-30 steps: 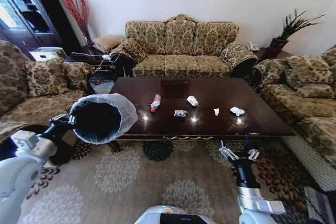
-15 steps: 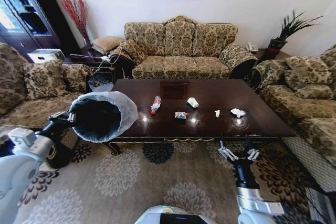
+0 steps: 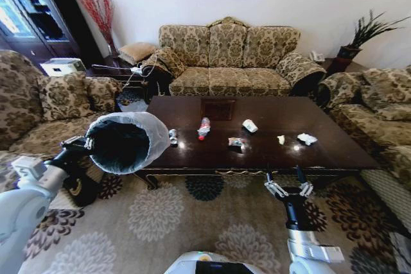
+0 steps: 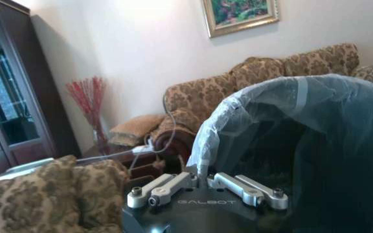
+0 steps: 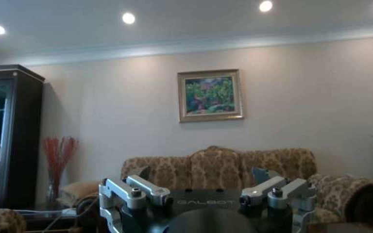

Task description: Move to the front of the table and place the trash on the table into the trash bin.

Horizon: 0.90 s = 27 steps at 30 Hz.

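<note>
Short of the tabletop (image 3: 334,152), left tool (image 3: 82,147) probably clamps the trash bin (image 3: 122,142); right tool (image 3: 287,187) gapes; approach squarely.

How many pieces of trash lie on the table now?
6, in a row across the table: can, tube, wrapper, cup, scrap, tissue. The held trash bin may hide more.

Six trash bits (image 3: 237,142), one bin (image 3: 123,142)
</note>
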{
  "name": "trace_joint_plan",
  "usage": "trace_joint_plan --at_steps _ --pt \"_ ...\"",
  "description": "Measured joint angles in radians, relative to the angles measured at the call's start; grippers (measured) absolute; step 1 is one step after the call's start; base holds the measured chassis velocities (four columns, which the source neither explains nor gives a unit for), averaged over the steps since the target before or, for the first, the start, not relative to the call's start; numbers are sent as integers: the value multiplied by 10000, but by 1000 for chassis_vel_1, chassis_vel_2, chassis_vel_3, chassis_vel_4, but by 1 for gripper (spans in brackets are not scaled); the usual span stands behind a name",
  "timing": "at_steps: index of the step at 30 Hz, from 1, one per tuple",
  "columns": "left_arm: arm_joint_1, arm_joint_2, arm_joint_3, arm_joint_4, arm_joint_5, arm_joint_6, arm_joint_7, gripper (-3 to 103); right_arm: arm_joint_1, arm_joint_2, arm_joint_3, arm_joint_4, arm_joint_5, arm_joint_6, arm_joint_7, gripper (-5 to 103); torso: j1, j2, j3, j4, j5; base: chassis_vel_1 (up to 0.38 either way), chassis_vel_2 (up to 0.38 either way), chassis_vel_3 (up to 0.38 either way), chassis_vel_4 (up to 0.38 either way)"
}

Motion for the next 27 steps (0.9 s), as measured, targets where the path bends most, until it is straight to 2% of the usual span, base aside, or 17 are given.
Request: trace_joint_plan --at_steps 2,5,9,17,20,27 --pt "0 2 0 14 4 2 11 1 2 12 -15 22 -6 -17 -3 100 0 0 1 -1 -13 345 345 -346 -324" --pt "-5 4 0 13 6 0 13 1 4 13 -17 22 -9 -19 -6 100 1 0 1 1 6 361 350 -355 -349" --pt "-5 6 0 18 9 1 18 1 3 16 -17 26 -11 -19 -8 100 0 0 0 -1 -12 360 351 -367 -343" --pt "-4 12 0 24 14 0 16 1 3 19 -19 25 -13 -21 -11 100 1 -1 0 0 -6 332 335 -318 -320" --pt "-2 12 0 30 17 1 12 1 2 20 -19 26 -12 -22 -12 100 2 0 0 0 -15 181 163 -148 -166" --pt "-1 12 6 28 17 0 23 1 1 16 -12 25 -12 -23 -12 100 -1 0 0 2 7 30 4 -11 -27"
